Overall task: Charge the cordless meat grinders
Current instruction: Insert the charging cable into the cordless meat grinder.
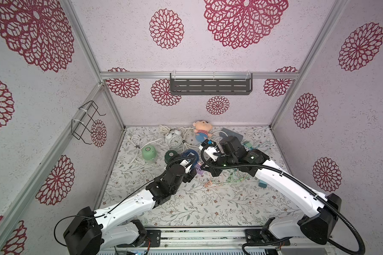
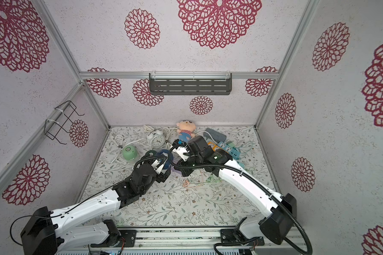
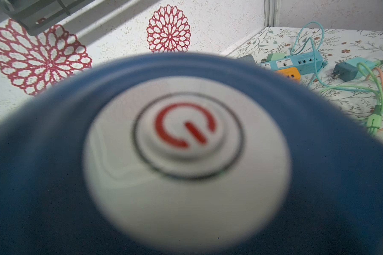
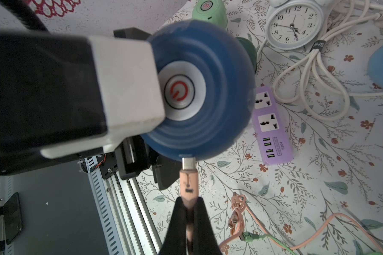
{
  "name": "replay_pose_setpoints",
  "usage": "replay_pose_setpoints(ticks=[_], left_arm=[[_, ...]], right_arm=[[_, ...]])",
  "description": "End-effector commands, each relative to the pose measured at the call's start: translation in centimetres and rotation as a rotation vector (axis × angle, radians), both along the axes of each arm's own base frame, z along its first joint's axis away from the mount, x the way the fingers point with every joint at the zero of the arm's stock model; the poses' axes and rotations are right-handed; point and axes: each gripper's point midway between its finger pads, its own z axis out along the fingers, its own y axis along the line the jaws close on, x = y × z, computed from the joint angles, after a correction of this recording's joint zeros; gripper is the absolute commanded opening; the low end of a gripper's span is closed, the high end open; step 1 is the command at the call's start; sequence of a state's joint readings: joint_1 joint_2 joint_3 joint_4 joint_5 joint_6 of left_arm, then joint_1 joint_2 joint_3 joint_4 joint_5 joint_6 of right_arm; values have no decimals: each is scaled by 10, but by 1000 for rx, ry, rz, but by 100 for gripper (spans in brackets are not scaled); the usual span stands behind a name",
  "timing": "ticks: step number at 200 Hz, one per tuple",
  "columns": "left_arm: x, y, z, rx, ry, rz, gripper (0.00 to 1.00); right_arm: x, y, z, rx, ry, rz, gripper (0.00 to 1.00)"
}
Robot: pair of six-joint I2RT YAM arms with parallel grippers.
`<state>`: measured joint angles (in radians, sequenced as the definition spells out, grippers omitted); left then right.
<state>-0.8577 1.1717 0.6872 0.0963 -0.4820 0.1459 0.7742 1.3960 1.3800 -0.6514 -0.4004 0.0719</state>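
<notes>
Pinching the peach plug (image 4: 187, 178) in my right gripper (image 4: 187, 205), I point it lengthwise at the rim of the blue grinder (image 4: 219, 66) my left gripper (image 4: 142, 97) clasps.

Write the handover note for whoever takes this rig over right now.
Left claw: gripping the navy blue grinder.
Right claw: shut on the peach plug, tip at that grinder's rim; whether seated, unclear.
Light green grinder and dark green grinder sit on the table, unhandled.
Done: none visibly charging.
Left: seat the plug, power it, perhaps from the purple power strip, whose USB ports look empty; then the other two.
</notes>
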Motion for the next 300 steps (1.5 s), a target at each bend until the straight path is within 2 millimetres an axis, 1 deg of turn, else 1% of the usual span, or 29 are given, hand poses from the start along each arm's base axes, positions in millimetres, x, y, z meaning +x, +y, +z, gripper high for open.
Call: replay_pose_setpoints(ticks=[1, 51, 66, 114, 136, 161, 179, 208, 225, 246, 268, 284, 300], left_arm=[[-18, -33, 2, 15, -12, -159, 54], [-22, -36, 1, 22, -5, -189, 54], [-24, -37, -1, 27, 7, -202, 53], [-38, -47, -3, 47, 20, -247, 52], [-43, -53, -4, 56, 22, -263, 52], [-46, -60, -10, 69, 30, -275, 51], [-46, -63, -10, 57, 30, -279, 51], [-47, -68, -6, 45, 27, -293, 51], [-48, -70, -6, 49, 32, -304, 51], [-54, -73, -8, 53, 50, -326, 50], [-64, -77, -11, 50, 70, -355, 50], [-71, -82, -12, 48, 82, -372, 50], [-75, -85, -13, 33, 95, -382, 50]], right_arm=[[12, 20, 53, 155, -119, 26, 0], [9, 15, 43, 101, -109, 40, 0], [12, 13, 42, 92, -116, 32, 0], [24, 9, 51, 103, -145, 1, 0], [27, 12, 54, 109, -149, 0, 0], [27, 18, 65, 146, -147, 17, 0], [25, 22, 70, 164, -145, 26, 0], [17, 33, 64, 159, -128, 61, 0], [15, 35, 60, 147, -125, 75, 0], [24, 27, 57, 105, -169, 45, 0], [36, 18, 63, 103, -210, 6, 0], [40, 16, 64, 99, -235, -5, 0], [41, 17, 67, 109, -243, -4, 0]])
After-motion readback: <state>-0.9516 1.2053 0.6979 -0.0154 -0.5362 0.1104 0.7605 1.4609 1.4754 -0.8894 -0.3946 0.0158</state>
